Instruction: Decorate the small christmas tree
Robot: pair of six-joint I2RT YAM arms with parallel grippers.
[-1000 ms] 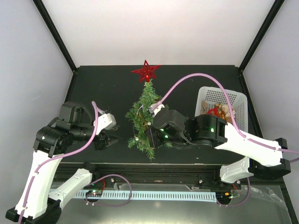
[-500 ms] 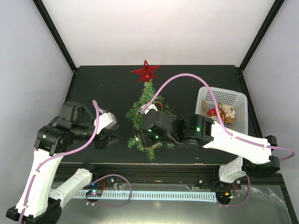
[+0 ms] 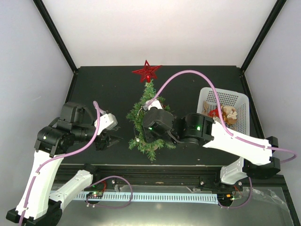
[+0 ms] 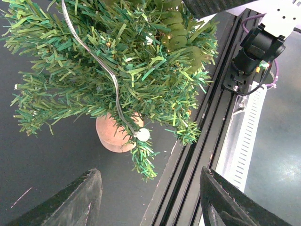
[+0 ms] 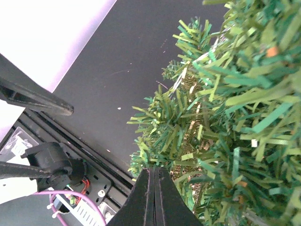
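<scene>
The small christmas tree (image 3: 142, 117) stands mid-table on a brown base (image 4: 115, 137), with a red star (image 3: 147, 72) on its top. A thin silver wire (image 4: 96, 59) ending in a white bead (image 4: 143, 135) hangs over its lower branches. My right gripper (image 3: 146, 137) is pushed into the tree's near side. In the right wrist view its fingers (image 5: 154, 175) are pressed together among the needles (image 5: 225, 117), and nothing shows between them. My left gripper (image 3: 109, 140) is partly open and empty just left of the tree, level with the base (image 4: 150, 188).
A white basket (image 3: 240, 101) at the right holds several ornaments (image 3: 222, 113). The right arm's pink cable (image 3: 188, 75) arcs over the tree's right side. The table's black front rail (image 4: 207, 122) runs just past the tree's base.
My right arm has moved a little left, and its gripper has gone deeper into the tree. The left arm and the tree have not moved.
</scene>
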